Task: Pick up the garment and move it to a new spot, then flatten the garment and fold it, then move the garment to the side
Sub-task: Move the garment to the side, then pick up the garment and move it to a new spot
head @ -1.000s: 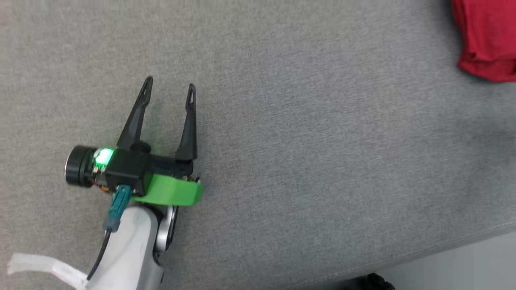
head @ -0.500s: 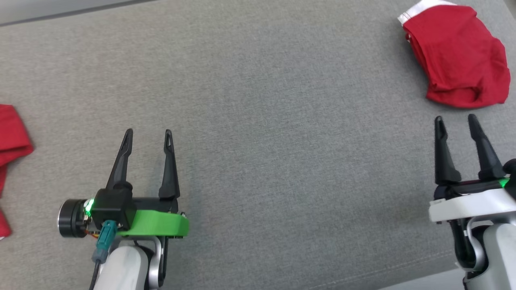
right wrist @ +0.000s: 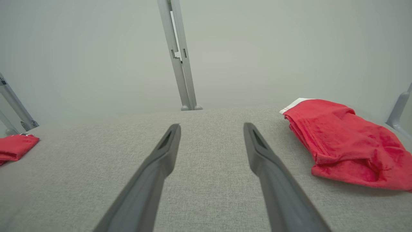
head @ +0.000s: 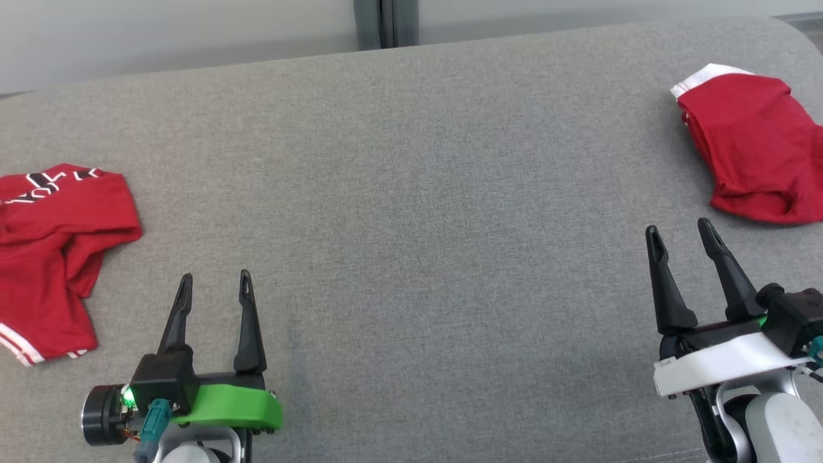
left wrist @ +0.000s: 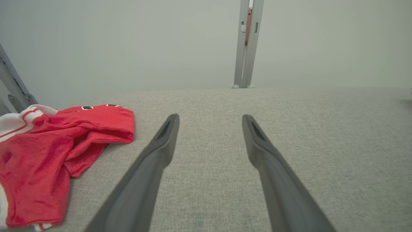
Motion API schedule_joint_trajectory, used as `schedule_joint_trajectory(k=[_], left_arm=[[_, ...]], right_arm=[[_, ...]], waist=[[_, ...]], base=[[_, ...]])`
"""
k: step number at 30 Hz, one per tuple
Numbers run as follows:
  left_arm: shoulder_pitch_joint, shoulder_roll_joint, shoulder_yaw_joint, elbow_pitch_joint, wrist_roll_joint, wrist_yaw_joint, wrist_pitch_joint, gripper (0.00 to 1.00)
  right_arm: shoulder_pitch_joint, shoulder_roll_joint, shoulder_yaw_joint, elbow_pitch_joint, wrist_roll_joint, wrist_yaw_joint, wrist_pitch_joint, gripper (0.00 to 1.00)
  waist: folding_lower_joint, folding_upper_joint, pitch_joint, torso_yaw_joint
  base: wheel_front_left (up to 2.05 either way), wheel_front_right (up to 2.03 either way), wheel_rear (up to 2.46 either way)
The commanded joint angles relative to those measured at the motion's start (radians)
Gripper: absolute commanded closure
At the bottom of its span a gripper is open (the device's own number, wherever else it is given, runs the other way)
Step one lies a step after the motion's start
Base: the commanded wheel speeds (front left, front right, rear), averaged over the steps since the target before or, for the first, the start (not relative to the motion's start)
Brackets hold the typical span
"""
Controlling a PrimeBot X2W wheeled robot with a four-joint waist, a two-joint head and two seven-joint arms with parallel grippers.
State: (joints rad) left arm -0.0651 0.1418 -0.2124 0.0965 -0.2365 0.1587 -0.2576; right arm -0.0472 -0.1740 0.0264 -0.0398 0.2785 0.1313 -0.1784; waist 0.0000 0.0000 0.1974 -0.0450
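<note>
a grey post (head: pixel 386 22) stands behind the far edge of a grey pad (head: pixel 411 212), against a pale wall (head: pixel 161 38). two red garments lie on the pad, one on each side of the post; which of them the task means cannot be told.

the left garment (head: pixel 58 257) lies well left of the post and nearer the robot than it. it is rumpled, with folds bunched through its middle. black-and-white lettering shows along its far end, and red-and-white striped trim at its near end.

the right garment (head: pixel 752 154) lies well right of the post, crumpled into a heap. a white band shows at the corner closest to the post.

the left claw (head: pixel 215 276) hangs left of the post, over bare pad by the near edge. its fingers point toward the far edge, spread wide with nothing between them. the left garment is near it on the side away from the post, not touching.

the right claw (head: pixel 678 226) hangs right of the post, also wide and empty. the right garment lies beyond its tips, apart from them.
</note>
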Motion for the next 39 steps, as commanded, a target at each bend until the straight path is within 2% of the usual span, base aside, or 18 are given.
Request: schedule_joint_trajectory(k=[1, 11, 29, 33, 39], left_arm=[[0.023, 0.011, 0.004, 0.003, -0.007, -0.001, -0.005, 0.0], [0.069, 0.011, -0.002, 0.013, -0.024, 0.001, -0.001, 0.0], [0.06, 0.02, -0.013, 0.026, -0.037, 0.0, 0.003, 0.0], [0.041, 0.014, -0.019, 0.031, -0.036, -0.002, 0.001, 0.0], [0.009, 0.007, -0.013, 0.035, -0.043, -0.006, -0.003, 0.0]], right_arm=[[0.023, 0.003, 0.002, -0.007, -0.007, -0.001, 0.007, 0.0], [0.084, 0.014, 0.004, -0.027, -0.022, -0.001, 0.043, 0.0], [0.112, 0.018, -0.011, -0.046, -0.03, -0.001, 0.052, 0.0], [0.118, 0.02, -0.012, -0.052, -0.035, -0.001, 0.052, 0.0], [0.11, 0.009, -0.003, -0.083, -0.035, -0.001, 0.065, 0.0]], waist=[[0.0, 0.0, -0.042, 0.022], [0.0, 0.0, -0.103, 0.016], [0.0, 0.0, -0.124, 0.021], [0.0, 0.0, -0.118, 0.052], [0.0, 0.0, -0.103, 0.148]], base=[[0.0, 0.0, 0.0], [0.0, 0.0, 0.0], [0.0, 0.0, 0.0], [0.0, 0.0, 0.0], [0.0, 0.0, 0.0]])
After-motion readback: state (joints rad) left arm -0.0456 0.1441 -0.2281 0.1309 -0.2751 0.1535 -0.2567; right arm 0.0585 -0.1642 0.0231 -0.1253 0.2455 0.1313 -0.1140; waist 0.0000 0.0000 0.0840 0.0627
